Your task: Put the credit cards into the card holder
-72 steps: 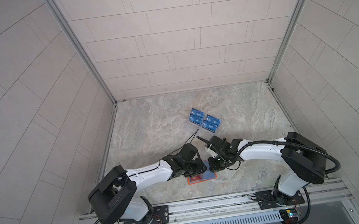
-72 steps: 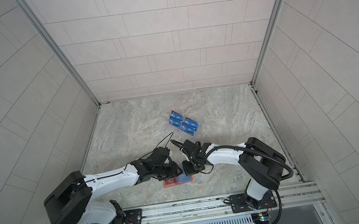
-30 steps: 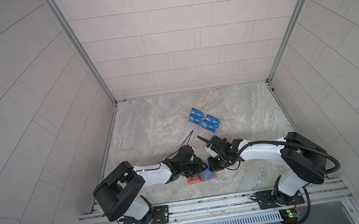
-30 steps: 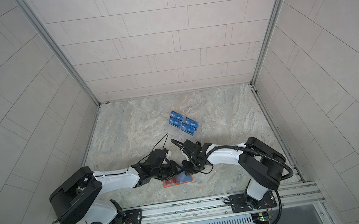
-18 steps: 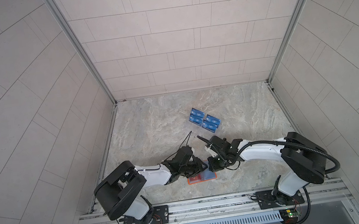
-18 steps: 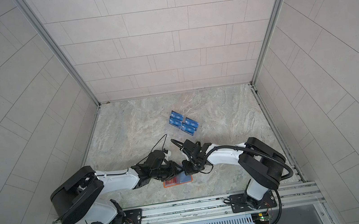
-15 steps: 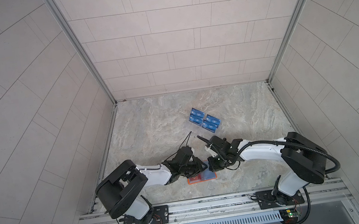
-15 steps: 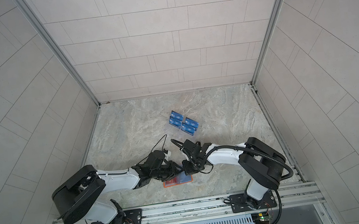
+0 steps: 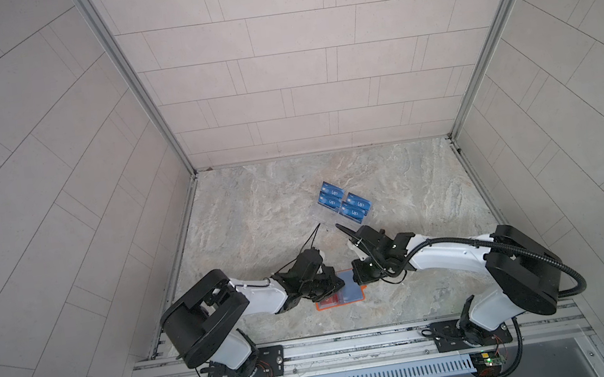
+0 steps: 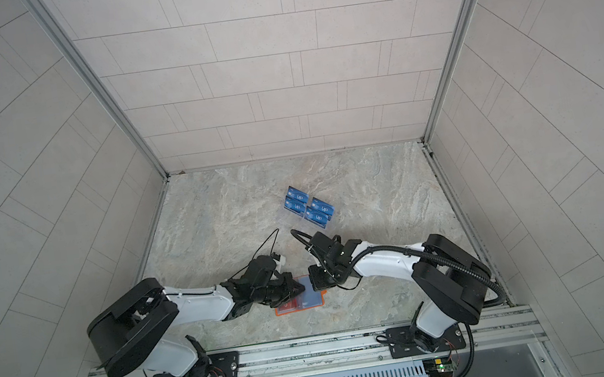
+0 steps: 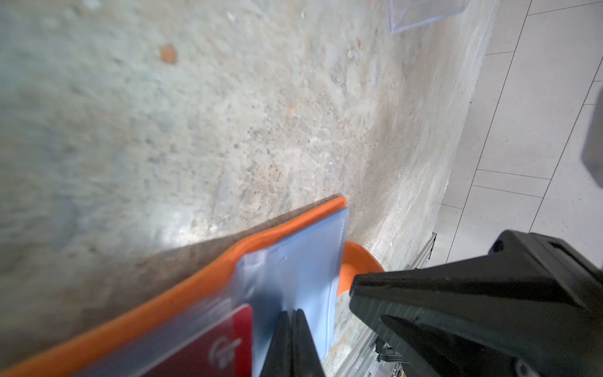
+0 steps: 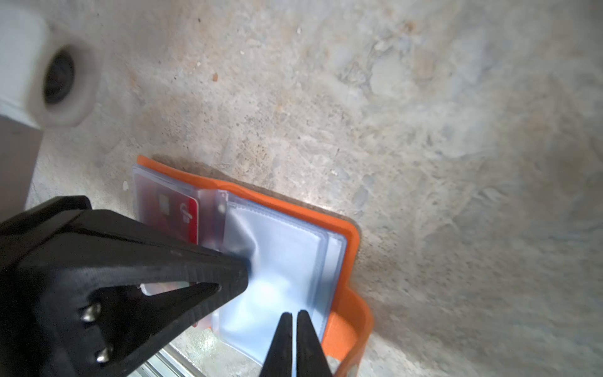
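Observation:
The orange card holder (image 9: 362, 295) (image 10: 321, 301) lies open near the table's front edge, clear sleeves up. A red card (image 12: 184, 209) (image 11: 208, 349) sits in one sleeve. My left gripper (image 11: 292, 315) (image 9: 340, 282) is shut, pinching the puckered clear sleeve (image 12: 284, 258) by its inner side. My right gripper (image 12: 295, 315) (image 9: 358, 278) is shut too, its tips resting on the same sleeve near the outer edge, by the orange snap tab (image 12: 355, 313). Several blue credit cards (image 9: 344, 201) (image 10: 309, 208) stand further back on the table.
The blue cards sit in a clear acrylic tiered stand (image 11: 424, 13) behind both grippers. The two grippers meet tip to tip over the holder, a few centimetres apart. Tiled walls close off the left, right and back; a metal rail (image 9: 352, 345) runs along the front.
The left gripper's jaws have come together on the clear sleeve, and the left arm has drawn back a little to the left. The right arm has moved a little to the right.

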Robot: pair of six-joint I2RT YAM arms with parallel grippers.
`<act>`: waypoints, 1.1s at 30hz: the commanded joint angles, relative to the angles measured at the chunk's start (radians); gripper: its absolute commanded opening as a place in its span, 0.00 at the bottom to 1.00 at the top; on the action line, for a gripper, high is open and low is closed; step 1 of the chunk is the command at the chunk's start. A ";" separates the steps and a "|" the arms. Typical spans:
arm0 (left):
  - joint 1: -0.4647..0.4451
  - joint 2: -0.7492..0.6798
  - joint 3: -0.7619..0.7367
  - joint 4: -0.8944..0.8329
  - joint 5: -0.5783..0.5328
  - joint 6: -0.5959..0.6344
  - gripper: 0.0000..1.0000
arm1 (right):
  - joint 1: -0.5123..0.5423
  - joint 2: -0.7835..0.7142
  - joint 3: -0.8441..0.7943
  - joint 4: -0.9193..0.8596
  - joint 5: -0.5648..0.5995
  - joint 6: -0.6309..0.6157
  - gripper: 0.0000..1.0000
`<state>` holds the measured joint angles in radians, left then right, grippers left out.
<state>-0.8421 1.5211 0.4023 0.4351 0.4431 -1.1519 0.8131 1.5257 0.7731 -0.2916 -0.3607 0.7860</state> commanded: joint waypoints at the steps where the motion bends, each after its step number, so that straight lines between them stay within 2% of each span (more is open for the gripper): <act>1: 0.010 -0.008 -0.028 0.016 0.000 0.012 0.00 | -0.014 -0.022 -0.027 0.009 0.010 0.021 0.09; 16: 0.014 -0.021 -0.049 0.088 0.124 0.071 0.00 | -0.028 -0.032 -0.048 0.035 -0.008 0.009 0.09; 21: 0.015 -0.041 -0.062 0.089 0.127 0.091 0.00 | -0.031 -0.086 -0.053 0.006 0.016 0.003 0.10; 33: 0.016 -0.050 -0.098 0.145 0.129 0.091 0.00 | -0.027 -0.093 -0.112 0.050 -0.045 0.033 0.09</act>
<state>-0.8314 1.4929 0.3210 0.5419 0.5617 -1.0794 0.7849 1.4487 0.6704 -0.2504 -0.3931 0.7982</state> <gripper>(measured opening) 0.046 0.094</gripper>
